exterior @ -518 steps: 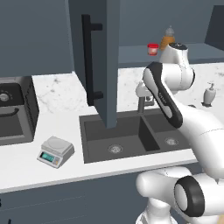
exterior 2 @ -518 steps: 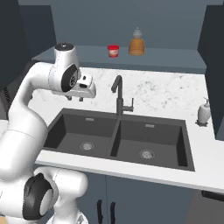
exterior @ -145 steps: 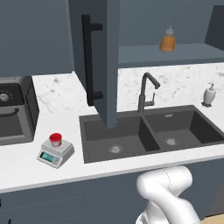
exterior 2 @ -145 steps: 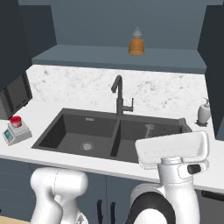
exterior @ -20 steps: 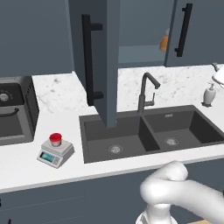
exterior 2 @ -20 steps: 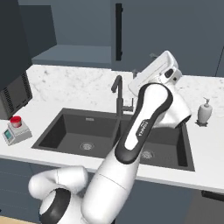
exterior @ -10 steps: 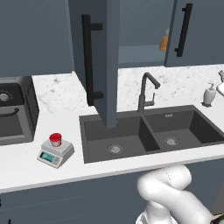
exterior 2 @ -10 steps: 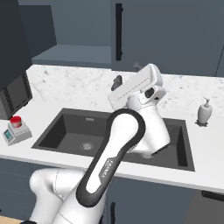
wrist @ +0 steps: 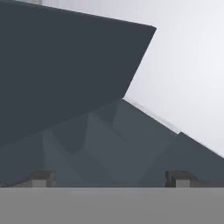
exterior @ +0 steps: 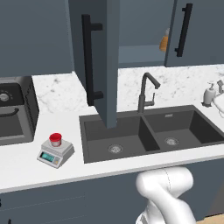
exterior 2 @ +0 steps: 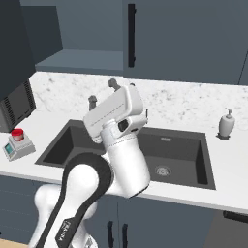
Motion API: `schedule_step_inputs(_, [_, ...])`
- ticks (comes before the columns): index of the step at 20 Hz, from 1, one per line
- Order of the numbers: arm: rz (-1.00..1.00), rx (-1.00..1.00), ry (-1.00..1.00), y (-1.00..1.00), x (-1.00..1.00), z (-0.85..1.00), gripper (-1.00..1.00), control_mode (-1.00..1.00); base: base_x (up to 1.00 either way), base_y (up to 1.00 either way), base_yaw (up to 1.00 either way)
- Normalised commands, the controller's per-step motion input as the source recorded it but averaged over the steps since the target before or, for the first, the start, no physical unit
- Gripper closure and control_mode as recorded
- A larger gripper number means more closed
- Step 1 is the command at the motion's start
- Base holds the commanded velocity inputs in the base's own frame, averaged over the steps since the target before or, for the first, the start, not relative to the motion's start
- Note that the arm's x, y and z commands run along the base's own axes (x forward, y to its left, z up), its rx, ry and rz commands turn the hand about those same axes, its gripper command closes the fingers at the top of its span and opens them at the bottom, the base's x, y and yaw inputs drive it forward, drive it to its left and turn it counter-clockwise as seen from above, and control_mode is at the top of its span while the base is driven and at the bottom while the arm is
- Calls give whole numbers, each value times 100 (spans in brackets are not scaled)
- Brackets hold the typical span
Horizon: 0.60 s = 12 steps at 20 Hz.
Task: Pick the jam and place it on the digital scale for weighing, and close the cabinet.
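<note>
The jam (exterior: pixel 55 139), a squat jar with a red lid, stands on the round plate of the light-grey digital scale (exterior: pixel 54 154) at the left of the counter; both also appear as the jam (exterior 2: pixel 17 134) on the scale (exterior 2: pixel 16 146). The cabinet's left door (exterior: pixel 106 65) stands open, edge-on over the sink. Its right door (exterior 2: pixel 184 38) covers its half. My gripper (exterior 2: pixel 102 92) is open and holds nothing, pointing up in front of the faucet. In the hand view its tips (wrist: pixel 43 177) stand far apart before a dark panel.
A black double sink (exterior: pixel 144 135) with a dark faucet (exterior: pixel 146 89) lies under the cabinet. An orange bottle (exterior: pixel 163 41) peeks past the right door's edge. A soap dispenser (exterior 2: pixel 225 124) stands at the right, a dark appliance (exterior: pixel 13 113) at the left.
My hand has swung away from the right cabinet door, leftward and lower over the sink. The jam, the scale and both doors stand as before.
</note>
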Motion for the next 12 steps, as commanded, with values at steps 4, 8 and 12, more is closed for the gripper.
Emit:
schedule_step_inputs(4, [-9, 0, -3, 98, -59, 0, -100, -100, 0, 0, 0])
schedule_step_inputs(8, [-6, 0, -4, 97, -69, 18, -100, -100, 0, 0, 0])
schedule_step_inputs(12, [-9, -9, -8, 100, -94, 3, -100, -100, 0, 0, 0])
